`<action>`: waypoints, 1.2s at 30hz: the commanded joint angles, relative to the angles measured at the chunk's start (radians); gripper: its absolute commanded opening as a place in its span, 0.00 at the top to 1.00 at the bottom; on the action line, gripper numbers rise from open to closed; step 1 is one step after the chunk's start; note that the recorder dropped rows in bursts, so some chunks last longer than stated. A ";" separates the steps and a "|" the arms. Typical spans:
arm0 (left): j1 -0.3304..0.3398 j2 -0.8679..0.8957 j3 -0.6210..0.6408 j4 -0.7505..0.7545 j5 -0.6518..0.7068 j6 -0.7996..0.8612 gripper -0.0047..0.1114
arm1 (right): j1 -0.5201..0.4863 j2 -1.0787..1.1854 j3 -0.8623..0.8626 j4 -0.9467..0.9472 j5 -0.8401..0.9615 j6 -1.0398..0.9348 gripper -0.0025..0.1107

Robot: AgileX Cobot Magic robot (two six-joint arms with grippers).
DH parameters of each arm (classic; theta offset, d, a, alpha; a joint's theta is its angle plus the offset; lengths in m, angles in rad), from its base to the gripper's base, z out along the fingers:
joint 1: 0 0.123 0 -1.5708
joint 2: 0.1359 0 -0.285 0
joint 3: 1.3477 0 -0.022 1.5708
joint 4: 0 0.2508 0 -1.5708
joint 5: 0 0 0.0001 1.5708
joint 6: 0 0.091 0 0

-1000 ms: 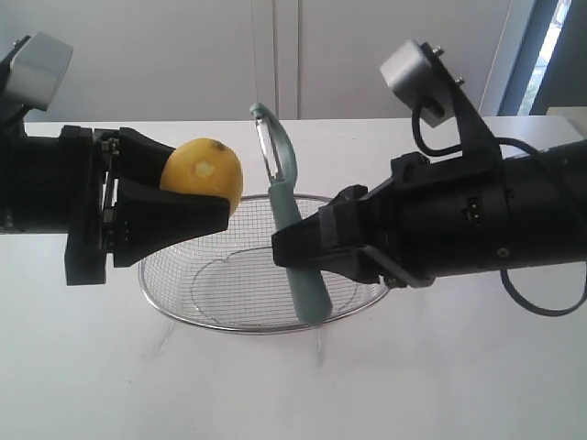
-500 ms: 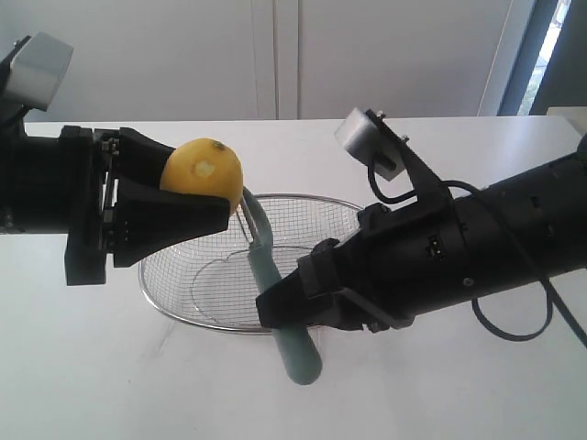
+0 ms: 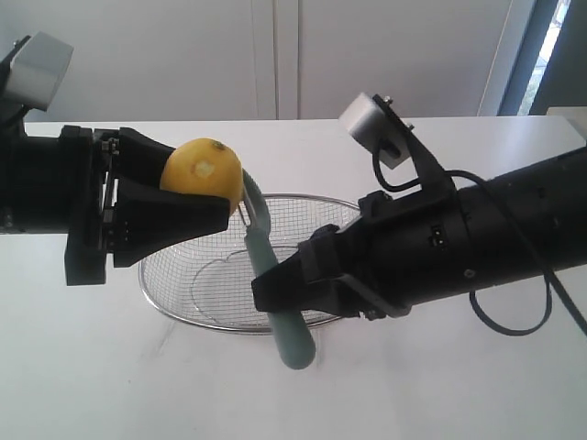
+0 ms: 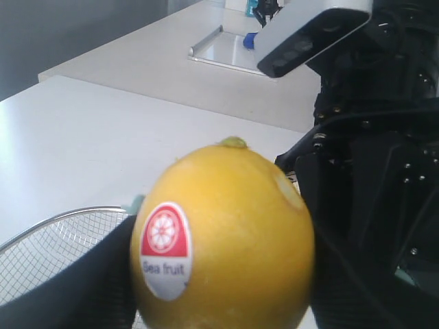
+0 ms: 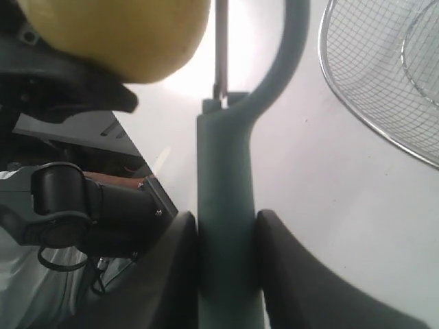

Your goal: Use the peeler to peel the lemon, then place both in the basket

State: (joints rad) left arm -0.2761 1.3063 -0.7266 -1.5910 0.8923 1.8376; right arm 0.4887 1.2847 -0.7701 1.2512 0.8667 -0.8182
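Observation:
My left gripper (image 3: 197,197) is shut on the yellow lemon (image 3: 203,174), held above the table at the left. The fruit carries a red and white sticker (image 4: 164,250) and a small pale peeled patch (image 3: 211,168). My right gripper (image 3: 280,298) is shut on the teal handle of the peeler (image 3: 275,289), gripped between both fingers (image 5: 171,274). The peeler's head and blade (image 3: 248,203) sit right at the lemon's lower right side, seemingly touching it. The wire mesh basket (image 3: 174,307) rests on the table below and behind both.
The white table (image 3: 440,385) extends around the basket. A flat tray-like object (image 4: 223,49) lies on a far counter. The right arm's bulky black body (image 3: 477,243) spans the right side, with a grey camera block (image 3: 376,128) above it.
The right arm swung down and left, bringing the peeler from upright beside the lemon to a tilt with its blade at the lemon's lower right. The left arm and lemon stayed still.

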 commanded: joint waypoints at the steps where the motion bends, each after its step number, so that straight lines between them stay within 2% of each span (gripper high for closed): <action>1: -0.005 0.000 0.005 -0.024 0.019 0.003 0.96 | 0.001 -0.041 0.003 0.016 -0.027 -0.005 0.98; 15: -0.005 0.000 0.005 -0.024 0.021 0.003 0.96 | 0.001 -0.123 0.003 0.016 -0.061 0.013 0.98; 28: -0.005 0.000 0.005 -0.024 0.021 0.003 0.96 | 0.001 -0.123 0.003 -0.019 -0.166 0.015 0.98; 36: -0.005 0.000 0.005 -0.024 0.021 0.003 0.96 | 0.001 -0.123 0.003 -0.135 -0.227 0.083 0.98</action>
State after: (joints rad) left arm -0.2761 1.3063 -0.7266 -1.5910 0.8923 1.8376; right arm 0.4887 1.1695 -0.7701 1.1500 0.6611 -0.7573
